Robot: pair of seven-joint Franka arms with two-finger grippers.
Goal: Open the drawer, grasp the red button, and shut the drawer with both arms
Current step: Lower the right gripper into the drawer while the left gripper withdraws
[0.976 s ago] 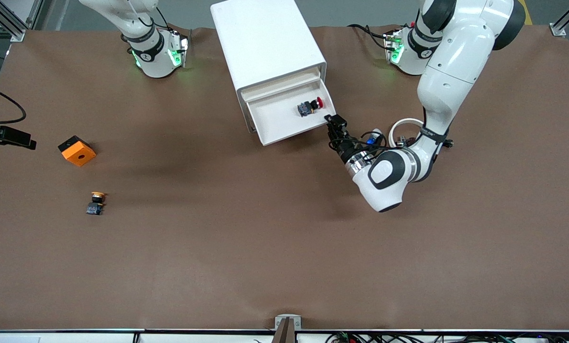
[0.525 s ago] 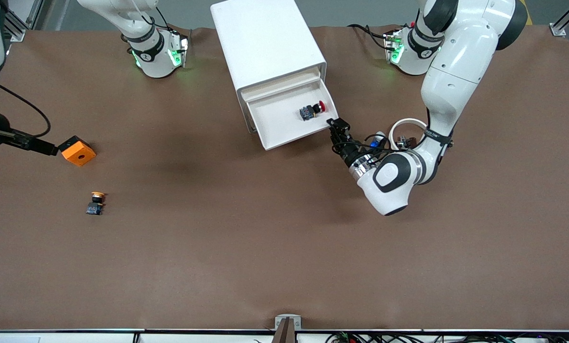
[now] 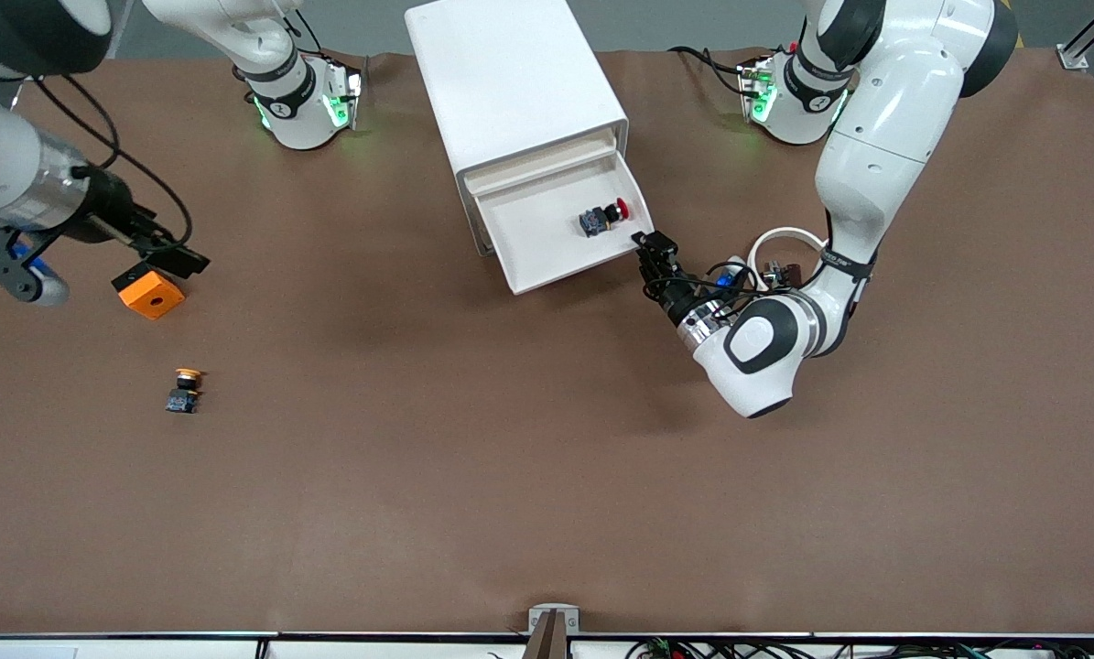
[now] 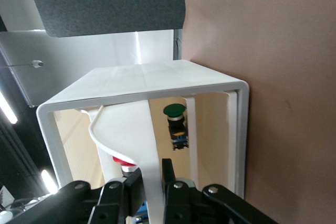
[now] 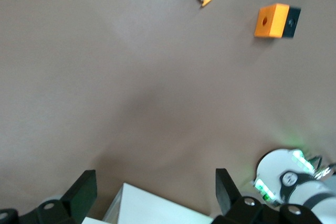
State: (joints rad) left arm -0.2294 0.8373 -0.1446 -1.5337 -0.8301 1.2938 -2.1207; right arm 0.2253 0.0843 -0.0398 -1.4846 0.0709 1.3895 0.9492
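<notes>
Cube (image 3: 150, 297) off to the side of right pincer (image 3: 177, 259), seemingly.

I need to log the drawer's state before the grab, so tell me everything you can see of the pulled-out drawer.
The drawer is a shallow white tray, plastic by its look, with a white front. It is the top one of the white cabinet and is pulled well out toward the front camera, level. The red-capped button lies on its side on the drawer's floor, toward the left arm's end. The left gripper is shut on the front lip at that corner, a finger on each side of it.
</notes>
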